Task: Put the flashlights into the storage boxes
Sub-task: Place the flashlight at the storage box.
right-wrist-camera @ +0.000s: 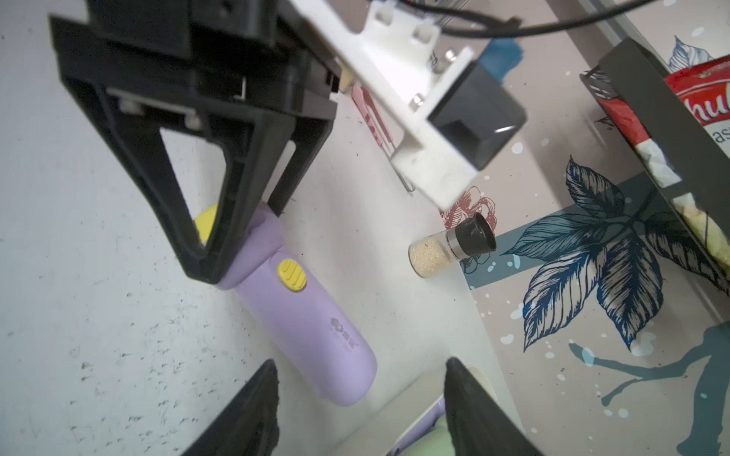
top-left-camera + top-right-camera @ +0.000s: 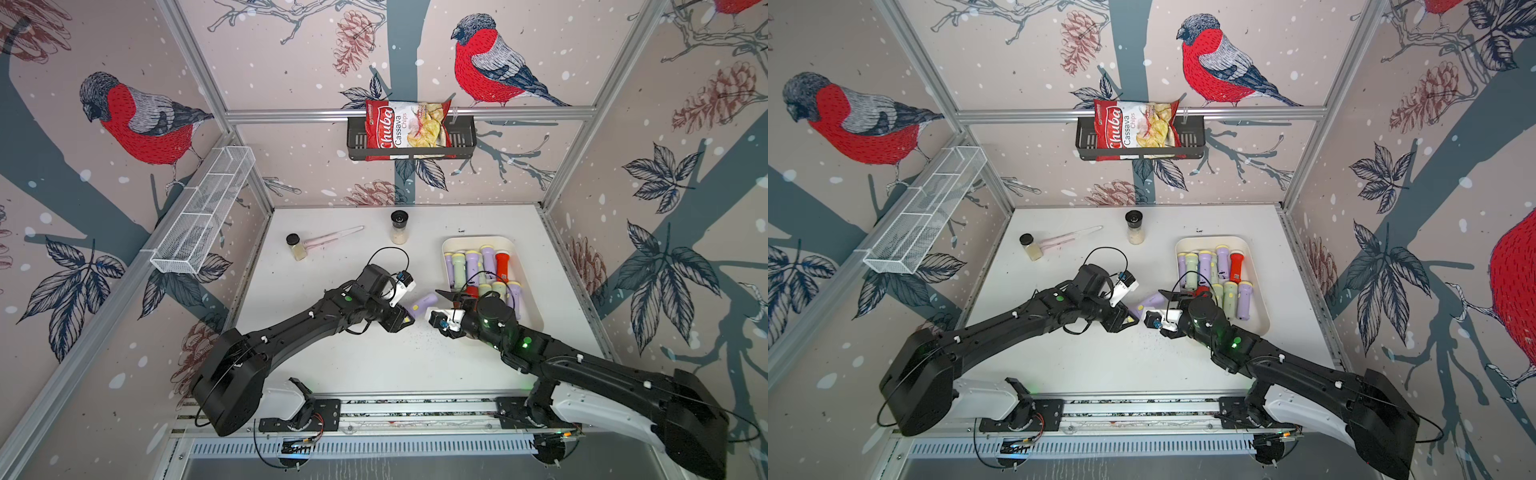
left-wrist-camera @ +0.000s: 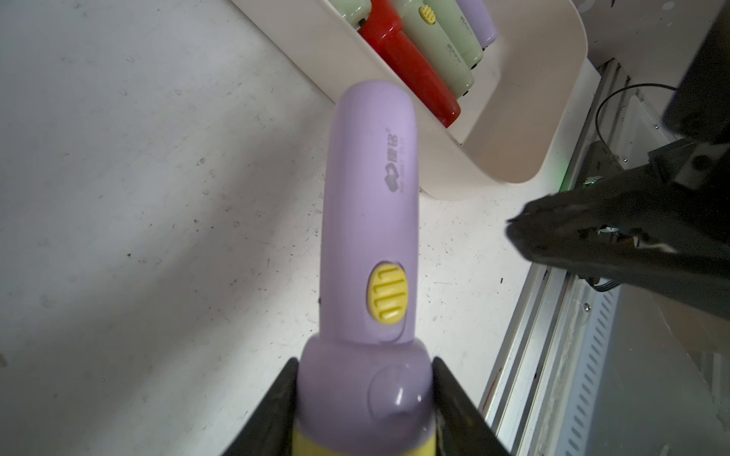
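On the scuffed white table (image 2: 374,365) within bird-papered walls (image 2: 291,62), the left gripper (image 3: 365,398) pinches a lilac flashlight (image 3: 369,197) by its head beside the tray (image 2: 478,240), while the right gripper (image 1: 361,367) stands spread and empty.

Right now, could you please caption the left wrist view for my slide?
Left gripper clamps a lilac flashlight by its head, near the cream tray.

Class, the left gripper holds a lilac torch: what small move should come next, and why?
Probably close the right gripper on the free tail while the left one holds still: it is shut on the lilac torch by the head, and the tail points at the tray, just short of it.
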`<state>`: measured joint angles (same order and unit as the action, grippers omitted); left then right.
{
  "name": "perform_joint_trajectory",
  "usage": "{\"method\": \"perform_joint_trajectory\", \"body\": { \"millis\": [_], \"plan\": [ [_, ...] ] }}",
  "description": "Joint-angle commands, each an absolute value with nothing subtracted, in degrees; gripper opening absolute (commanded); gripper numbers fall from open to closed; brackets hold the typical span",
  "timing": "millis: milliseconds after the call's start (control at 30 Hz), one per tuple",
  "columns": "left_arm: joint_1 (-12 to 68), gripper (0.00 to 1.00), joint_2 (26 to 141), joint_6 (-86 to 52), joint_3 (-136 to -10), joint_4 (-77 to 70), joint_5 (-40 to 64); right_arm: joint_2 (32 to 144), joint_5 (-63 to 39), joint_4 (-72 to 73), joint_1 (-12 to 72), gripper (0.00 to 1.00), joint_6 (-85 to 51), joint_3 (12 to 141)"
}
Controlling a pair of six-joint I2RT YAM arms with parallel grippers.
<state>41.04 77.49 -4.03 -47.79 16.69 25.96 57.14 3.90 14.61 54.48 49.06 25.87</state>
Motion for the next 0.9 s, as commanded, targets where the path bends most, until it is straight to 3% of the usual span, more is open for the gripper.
{"method": "perform_joint_trajectory", "body": {
  "millis": [0, 467, 867],
  "plan": [
    [41.0, 0.25, 77.1, -4.5, -48.5, 16.8, 28.7, 59.0, 7.2, 13.6, 55.5, 0.67, 53.4, 27.3],
    [41.1, 0.25, 78.9, -4.8, -50.7, 16.9, 32.6, 67.9, 13.5, 12.0, 57.1, 0.65, 60.6, 31.1],
    [41.0, 0.25, 78.9, -4.9, -51.6, 17.8, 33.8, 71.2, 21.2, 18.4, 58.2, 0.54, 65.5, 31.0]
  ]
}}
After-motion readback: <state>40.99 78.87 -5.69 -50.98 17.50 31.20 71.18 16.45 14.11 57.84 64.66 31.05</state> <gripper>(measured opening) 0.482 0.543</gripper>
